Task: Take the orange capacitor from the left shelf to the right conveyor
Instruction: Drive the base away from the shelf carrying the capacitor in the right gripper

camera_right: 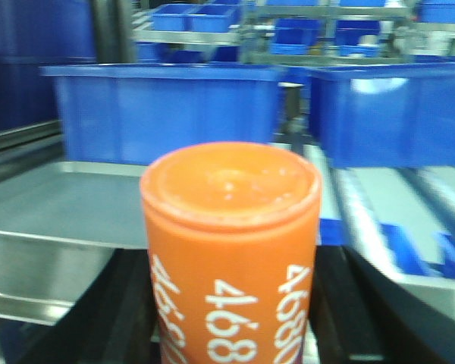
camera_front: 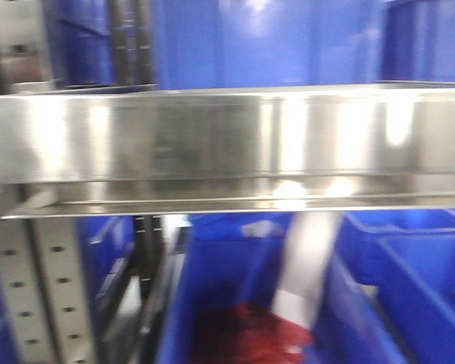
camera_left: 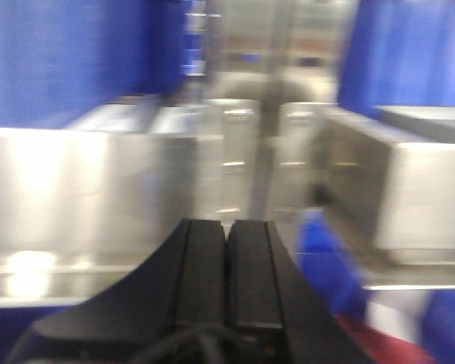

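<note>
Right wrist view shows you the orange capacitor (camera_right: pixel 231 250) upright, pinched in the right gripper (camera_right: pixel 231 311), so that arm should carry it rightward. Your left gripper (camera_left: pixel 227 254) is pressed together, facing the left shelf (camera_left: pixel 83 189).

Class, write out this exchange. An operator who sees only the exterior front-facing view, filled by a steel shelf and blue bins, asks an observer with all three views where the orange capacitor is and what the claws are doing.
Operator: I see only the steel shelf and blue bins. Where is the orange capacitor?
Observer: It shows in the right wrist view, standing between the dark fingers of the right claw, apparently gripped.
Operator: And the left claw?
Observer: The left wrist view shows it shut, holding nothing.
</note>
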Robot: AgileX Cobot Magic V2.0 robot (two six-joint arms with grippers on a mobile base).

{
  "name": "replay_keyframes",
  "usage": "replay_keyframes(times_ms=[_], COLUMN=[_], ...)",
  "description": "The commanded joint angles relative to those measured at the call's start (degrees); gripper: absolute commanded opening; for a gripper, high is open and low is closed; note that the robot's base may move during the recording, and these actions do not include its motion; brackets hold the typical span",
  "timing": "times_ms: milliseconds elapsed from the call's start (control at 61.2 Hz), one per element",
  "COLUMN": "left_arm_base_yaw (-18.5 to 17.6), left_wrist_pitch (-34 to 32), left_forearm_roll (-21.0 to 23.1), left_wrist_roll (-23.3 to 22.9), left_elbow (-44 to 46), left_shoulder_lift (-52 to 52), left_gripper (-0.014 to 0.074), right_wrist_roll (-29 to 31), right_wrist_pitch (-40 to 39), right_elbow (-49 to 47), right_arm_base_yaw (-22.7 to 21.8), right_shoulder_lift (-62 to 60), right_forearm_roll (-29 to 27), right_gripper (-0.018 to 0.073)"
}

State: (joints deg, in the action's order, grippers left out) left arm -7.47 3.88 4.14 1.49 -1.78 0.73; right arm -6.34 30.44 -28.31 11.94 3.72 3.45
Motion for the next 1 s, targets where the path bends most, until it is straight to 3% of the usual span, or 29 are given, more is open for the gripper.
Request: replay_keyframes(times_ms=[0, 981], left_arm_base_yaw=[-0.7, 0.7], left_wrist_pitch=[-5.1, -5.1], left_forearm_roll=[0.1, 0.1], left_wrist_roll=[-0.1, -0.1], left_elbow=[0.2, 0.2], left_shoulder_lift=[0.6, 0.6], left_gripper=[-0.0127, -0.0127], right_wrist_roll=[0.4, 0.4], right_wrist_pitch=[-5.1, -5.1], right_elbow=[-1.6, -1.6], right_arm_base_yaw=[-0.3, -0.3], right_shoulder_lift=[0.7, 0.7], right_forearm_roll=[0.9, 0.9], right_gripper=[0.0139, 0.0139])
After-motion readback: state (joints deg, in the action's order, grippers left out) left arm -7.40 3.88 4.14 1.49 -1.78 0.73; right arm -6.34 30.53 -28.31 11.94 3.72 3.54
